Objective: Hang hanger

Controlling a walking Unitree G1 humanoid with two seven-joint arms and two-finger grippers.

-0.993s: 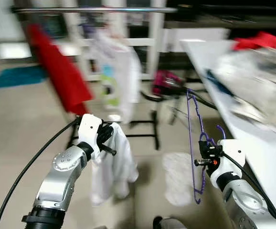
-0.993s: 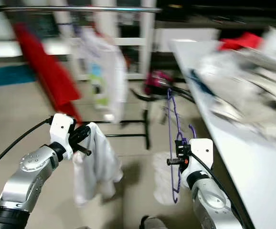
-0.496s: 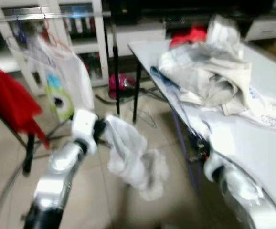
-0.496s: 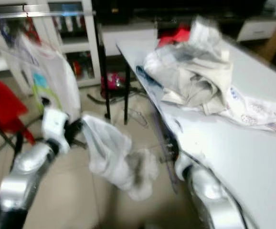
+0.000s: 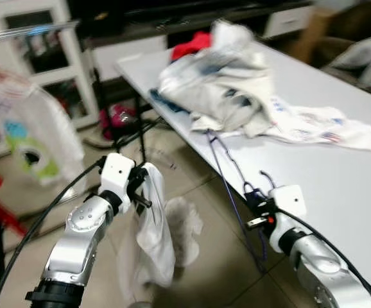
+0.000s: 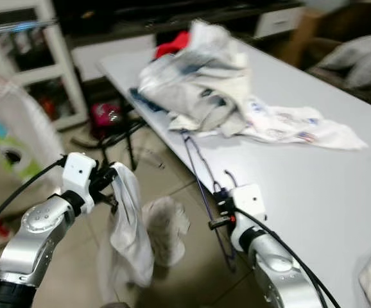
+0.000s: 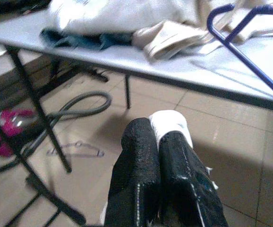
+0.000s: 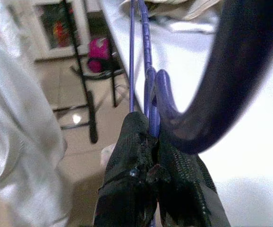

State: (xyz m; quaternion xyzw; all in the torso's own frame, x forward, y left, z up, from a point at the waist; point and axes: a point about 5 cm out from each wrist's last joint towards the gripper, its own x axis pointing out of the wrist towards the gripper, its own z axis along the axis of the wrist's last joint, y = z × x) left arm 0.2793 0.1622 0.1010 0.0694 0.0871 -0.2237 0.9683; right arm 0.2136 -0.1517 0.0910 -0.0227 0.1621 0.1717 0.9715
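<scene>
I see even, fairly bright indoor light. Both eye views smear with motion blur, worst toward the edges. The white table (image 5: 339,160) perhaps glares slightly; wrist views look dimmer, soft.

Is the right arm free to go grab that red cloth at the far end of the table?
Probably not: the right pincer is shut on the purple hanger, and the red cloth lies beyond the clothes pile.
</scene>
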